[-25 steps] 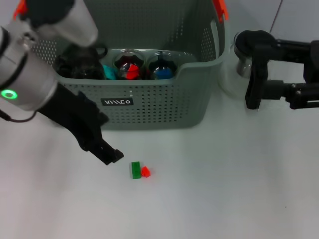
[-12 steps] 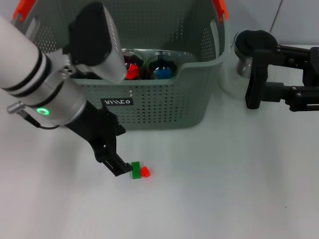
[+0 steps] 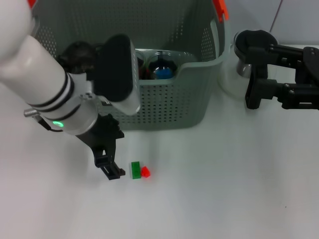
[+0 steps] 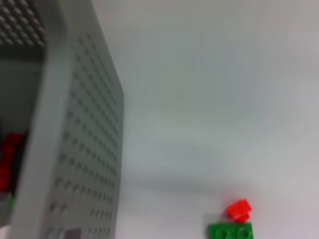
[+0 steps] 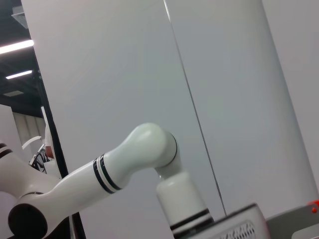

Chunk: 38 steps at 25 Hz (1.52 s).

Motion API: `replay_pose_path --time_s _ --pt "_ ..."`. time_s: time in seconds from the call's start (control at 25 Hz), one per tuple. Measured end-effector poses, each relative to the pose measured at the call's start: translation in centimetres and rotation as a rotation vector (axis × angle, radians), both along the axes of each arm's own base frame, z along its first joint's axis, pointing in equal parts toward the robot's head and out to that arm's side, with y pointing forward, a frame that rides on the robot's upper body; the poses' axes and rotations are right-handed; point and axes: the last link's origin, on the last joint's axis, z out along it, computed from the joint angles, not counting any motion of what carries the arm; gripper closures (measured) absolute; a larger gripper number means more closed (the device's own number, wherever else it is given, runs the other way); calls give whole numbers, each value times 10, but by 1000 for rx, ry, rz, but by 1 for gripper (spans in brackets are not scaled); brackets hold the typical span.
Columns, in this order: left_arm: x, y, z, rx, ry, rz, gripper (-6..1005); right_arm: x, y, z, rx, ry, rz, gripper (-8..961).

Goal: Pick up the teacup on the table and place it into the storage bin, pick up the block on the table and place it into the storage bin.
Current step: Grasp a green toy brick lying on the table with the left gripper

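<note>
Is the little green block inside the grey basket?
No, the green block lies on the white table in front of the basket, beside the left gripper.

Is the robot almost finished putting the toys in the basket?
Not yet. The storage bin already holds some things, though I can't tell if the teacup is one. The green block and a small red piece touching it lie on the table. The left claw is right beside the block, not holding it. The right claw waits off beside the bin.
</note>
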Motion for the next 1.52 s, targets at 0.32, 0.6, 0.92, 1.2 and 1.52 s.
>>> replay_pose_path --time_s 0.32,0.6,0.92,1.2,1.52 --pt "-1 -5 -13 -14 69 -21 64 2 -1 0 7 10 -7 88" --pt "-3 -5 -23 -18 90 -28 64 3 -1 1 14 15 -9 88" --pt "2 -11 -34 -44 102 -43 66 3 -1 1 12 18 -15 87" --pt "9 -12 -45 -48 104 -63 75 3 -1 2 16 17 -13 87" --pt "13 -12 -57 -62 113 -70 84 5 -1 3 22 18 -15 88"
